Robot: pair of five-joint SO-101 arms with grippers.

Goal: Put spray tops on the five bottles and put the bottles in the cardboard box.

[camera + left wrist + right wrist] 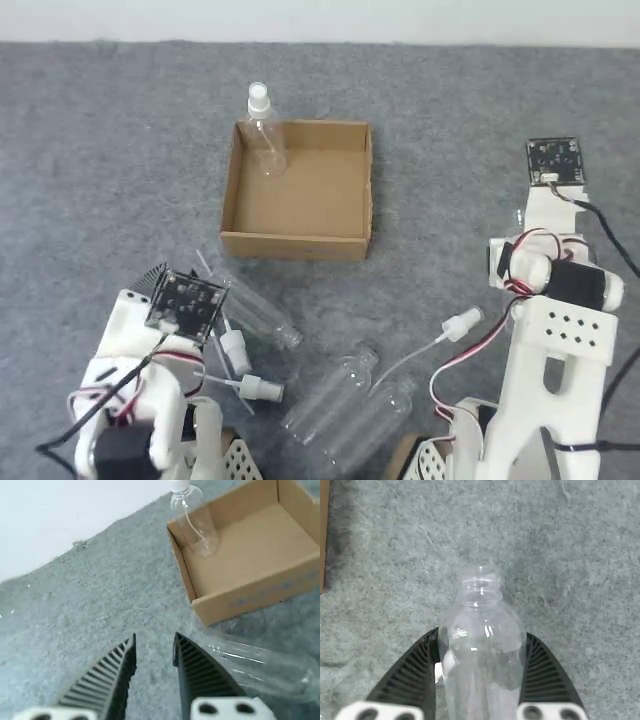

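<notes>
As it sits clamped, bottle [482, 630] — clear, uncapped.

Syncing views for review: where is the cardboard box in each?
High view: cardboard box mid-table, upper centre.
Left wrist view: box ahead of the left gripper.
Right wrist view: brown strip at frame edge, likely its wall.
Shared, first two: capped bottle standing in its corner.

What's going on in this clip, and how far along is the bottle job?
The right gripper is closed around an uncapped bottle. The left gripper is open and empty, beside a bare bottle lying in front of the cardboard box. One capped bottle stands in a corner of the box. Two more open bottles and three loose spray tops lie on the carpet near the arms.
</notes>
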